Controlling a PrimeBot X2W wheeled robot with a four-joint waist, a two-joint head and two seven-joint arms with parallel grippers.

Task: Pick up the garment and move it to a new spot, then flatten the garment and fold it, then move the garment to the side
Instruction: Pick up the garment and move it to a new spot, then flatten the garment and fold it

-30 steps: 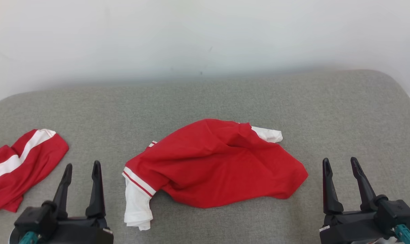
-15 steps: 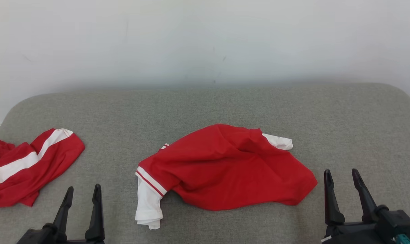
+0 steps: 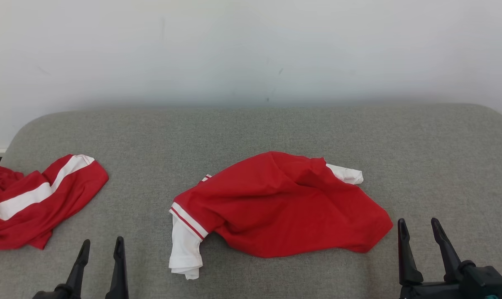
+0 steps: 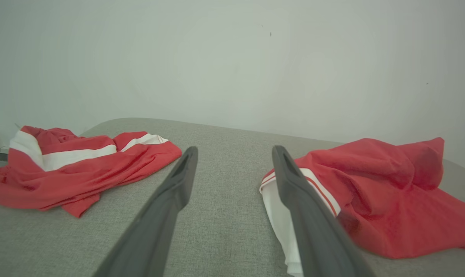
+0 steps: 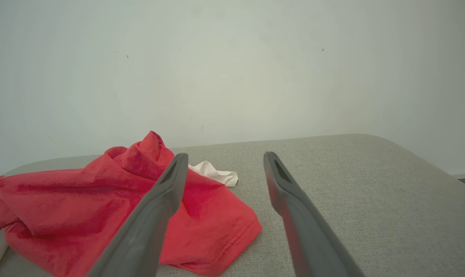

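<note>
The left jaws stood nearest, at the lower left of the head view, released and empty, fingers spread over bare desk (image 3: 251, 133); the right jaws stood likewise released and empty at the lower right, their tips near the right corner of the garment (image 3: 284, 203) but not touching it. Judged from that, the task sat at or near its start; nothing was lifted, so the pick-up and move, the flattening, the fold and the shift to the side all seemed left to do; whether the garment lay in its first spot or a new one I could not tell.

The garment lay in the middle of the desk, between the two pairs of jaws and a little beyond them; it was a red shirt with white sleeves, crumpled rather than flat; the body rose in soft ridges, with a hump toward its far right; the near sleeve (image 3: 184, 249), joined to the red by a red-and-white striped band, trailed toward the near edge at the left, doubled on itself; the far sleeve (image 3: 346, 174) poked out at the far right; the right wrist view showed a stitched hem at the right corner. It looked thin and limp, so it would likely sag and drape once gripped.

Farther left, well apart, a striped cloth (image 3: 39, 199), red with a white band, lay bunched at the desk's left edge; beyond everything rose a plain pale wall (image 3: 251, 50).
</note>
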